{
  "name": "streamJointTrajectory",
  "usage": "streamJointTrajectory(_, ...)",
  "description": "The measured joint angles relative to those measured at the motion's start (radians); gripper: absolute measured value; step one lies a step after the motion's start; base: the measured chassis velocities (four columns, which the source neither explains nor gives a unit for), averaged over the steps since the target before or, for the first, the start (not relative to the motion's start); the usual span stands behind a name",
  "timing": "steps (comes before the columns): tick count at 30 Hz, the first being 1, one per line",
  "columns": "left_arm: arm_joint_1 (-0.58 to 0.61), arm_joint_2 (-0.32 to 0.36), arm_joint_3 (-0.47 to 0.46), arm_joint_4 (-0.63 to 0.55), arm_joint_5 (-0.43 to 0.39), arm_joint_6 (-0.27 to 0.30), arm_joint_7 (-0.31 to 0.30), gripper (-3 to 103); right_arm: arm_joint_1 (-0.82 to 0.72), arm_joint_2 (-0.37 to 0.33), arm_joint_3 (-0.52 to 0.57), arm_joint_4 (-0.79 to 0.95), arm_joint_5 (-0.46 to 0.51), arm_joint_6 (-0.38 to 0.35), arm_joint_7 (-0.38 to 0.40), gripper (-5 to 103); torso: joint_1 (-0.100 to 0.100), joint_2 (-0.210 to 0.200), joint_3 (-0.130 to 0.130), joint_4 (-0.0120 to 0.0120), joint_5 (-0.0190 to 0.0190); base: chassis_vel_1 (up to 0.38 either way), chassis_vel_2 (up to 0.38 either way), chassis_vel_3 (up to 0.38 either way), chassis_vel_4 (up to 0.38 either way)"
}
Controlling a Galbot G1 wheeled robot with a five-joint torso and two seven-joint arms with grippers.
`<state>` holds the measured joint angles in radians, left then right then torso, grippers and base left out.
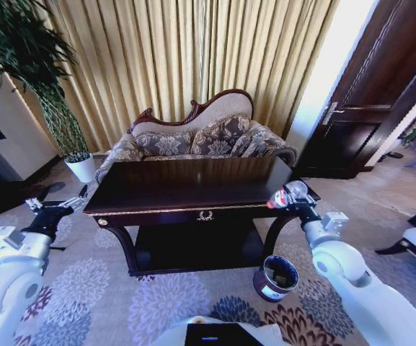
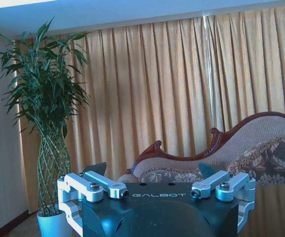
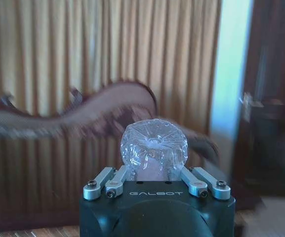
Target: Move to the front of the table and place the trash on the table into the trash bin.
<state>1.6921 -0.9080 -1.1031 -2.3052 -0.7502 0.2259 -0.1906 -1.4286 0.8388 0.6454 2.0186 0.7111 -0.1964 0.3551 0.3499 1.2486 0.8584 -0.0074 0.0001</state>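
Head view: the counter [image 1: 193, 189] is a dark, glossy wooden rectangle with curved legs, a lower shelf and a gold emblem at the middle of its front edge. The right gripper [image 1: 292, 196] sits at the counter's front right corner, level with the top. Between its jaws is the bottle [image 1: 288, 195], clear crinkled plastic with a red cap and a red-and-white label, lying roughly level with the cap end toward the counter's middle. The jaws are closed against the bottle's body. The trash bin [image 1: 276, 277] stands on the patterned carpet [image 1: 121, 288] off the counter's front right leg, below the right gripper; it is round and black with a shiny rim and a white round label on its side. The left gripper [image 1: 56, 205] is held out beyond the counter's front left corner, clear of the wood, with its jaws spread and nothing between them. Behind the counter's far edge stands a sofa [image 1: 193, 140] with a carved wooden frame and floral upholstery.

Left wrist view: the left gripper [image 2: 159, 190] shows its metal linkages splayed wide apart to either side of the black body, holding nothing. Ahead are pleated gold curtains [image 2: 182, 79], a potted plant [image 2: 46, 108] with a woven trunk, and the sofa's back.

Right wrist view: the bottle [image 3: 153, 148] stands directly before the right gripper [image 3: 154, 173], its ribbed transparent base facing the camera. The metal linkages angle inward to both sides of it, gripping it.
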Motion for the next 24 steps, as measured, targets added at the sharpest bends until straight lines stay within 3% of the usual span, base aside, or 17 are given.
streamJointTrajectory(10,0.006,-0.017,-0.001,-0.013,0.003,0.000,0.000,100,0.085,0.046,-0.093,-0.416,-0.082,0.030,-0.070,27,0.000,0.000,0.000,0.0000,0.0002,0.000,0.000,0.000,0.000)
streamJointTrajectory(12,0.008,-0.021,-0.002,-0.025,0.007,0.000,-0.002,100,0.158,0.091,-0.130,-0.626,-0.157,0.067,-0.106,27,0.000,0.000,0.000,0.0002,0.0001,0.000,0.000,0.000,0.000)
streamJointTrajectory(14,0.011,-0.021,-0.004,-0.030,0.007,0.000,-0.002,100,0.182,0.105,-0.138,-0.689,-0.173,0.081,-0.116,27,0.000,0.000,0.000,-0.0003,0.0008,0.000,0.000,0.000,0.000)
streamJointTrajectory(15,0.018,-0.022,-0.009,-0.040,0.009,-0.001,-0.003,100,0.229,0.131,-0.148,-0.804,-0.200,0.102,-0.129,27,0.000,0.000,0.000,-0.0004,0.0001,0.000,0.000,0.000,0.000)
streamJointTrajectory(16,0.030,-0.023,-0.023,-0.056,0.011,-0.009,-0.003,100,0.326,0.186,-0.153,-1.030,-0.270,0.160,-0.148,27,0.000,0.000,0.000,-0.0003,0.0008,0.000,0.000,0.000,0.000)
streamJointTrajectory(24,0.036,-0.020,-0.027,-0.062,0.024,-0.022,-0.003,100,0.427,0.245,-0.143,-1.174,-0.334,0.210,-0.155,27,0.000,0.000,0.000,0.0005,-0.0004,0.000,0.000,0.000,0.000)
